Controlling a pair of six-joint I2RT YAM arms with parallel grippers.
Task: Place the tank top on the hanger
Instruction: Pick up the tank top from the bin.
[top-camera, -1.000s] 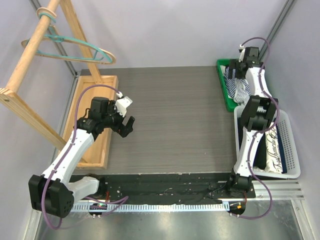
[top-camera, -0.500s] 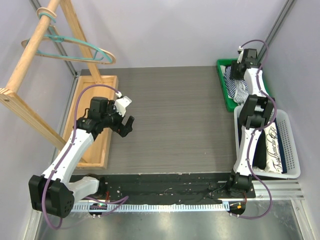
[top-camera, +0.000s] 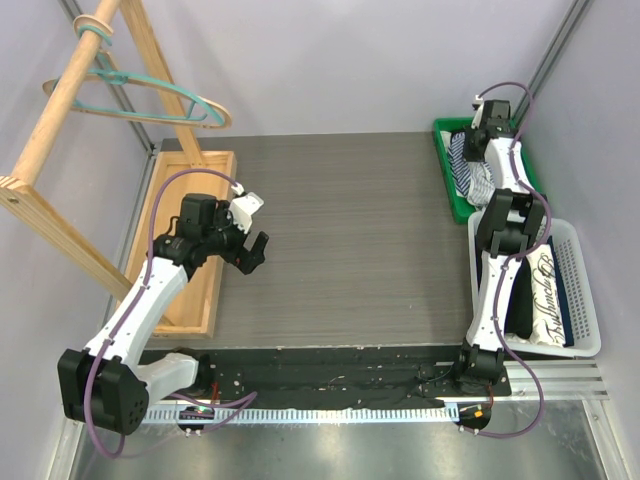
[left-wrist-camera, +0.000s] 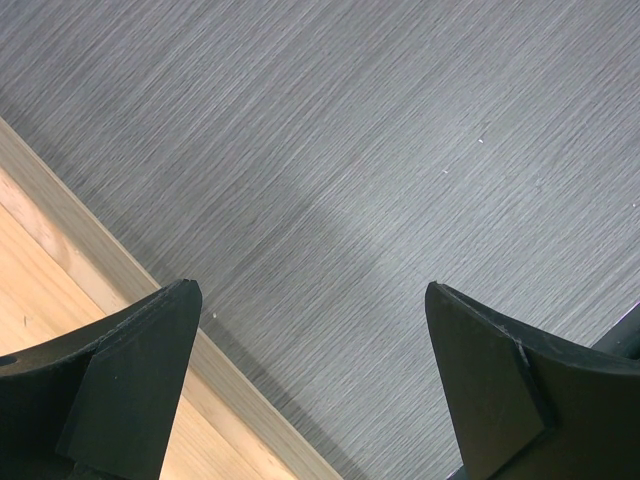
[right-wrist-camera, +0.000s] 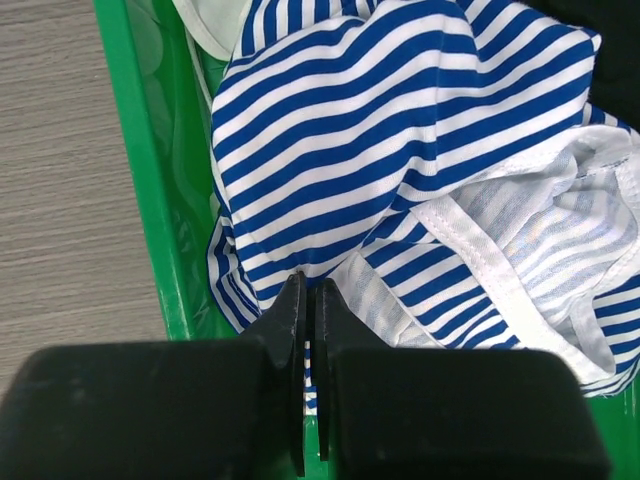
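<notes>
Right gripper (right-wrist-camera: 308, 290): fingers pressed together, tips down in the green plastic bin (right-wrist-camera: 140, 150). A sliver of striped cloth shows in the slit between them, so I read it as pinching a thin fold of the navy-and-white striped sleeveless tank top (right-wrist-camera: 400, 130). Can't confirm the hold until it lifts.

The tank top lies crumpled directly under and ahead of the right gripper, with its white-trimmed edge just right of the fingertips. The bin wall is close on the gripper's left. The pinch sits at the near-left fold, probably because that edge is raised and clear of the wall. A plain black garment (right-wrist-camera: 610, 60) is at the far right, apart from the fingers, so it's unlikely to come up with the pick.

Left gripper (left-wrist-camera: 310, 290): fingers spread wide, holding nothing. It hovers over the grey wood-grain table (left-wrist-camera: 400, 120), with the light wooden base board (left-wrist-camera: 40, 300) just to its left. It looks parked there to take the garment or steady the hanger once the cloth comes over.

Thin teal-green hanger (top-camera: 135, 113): hooked on the rail of the slanted wooden rack (top-camera: 60, 100), above and beyond the left gripper and well apart from the right one.

Step in hand: picking the tank top out of the bin. Early in the task, nothing is on the hanger yet.

Risk: a thin single-layer pinch may slip on lift.
</notes>
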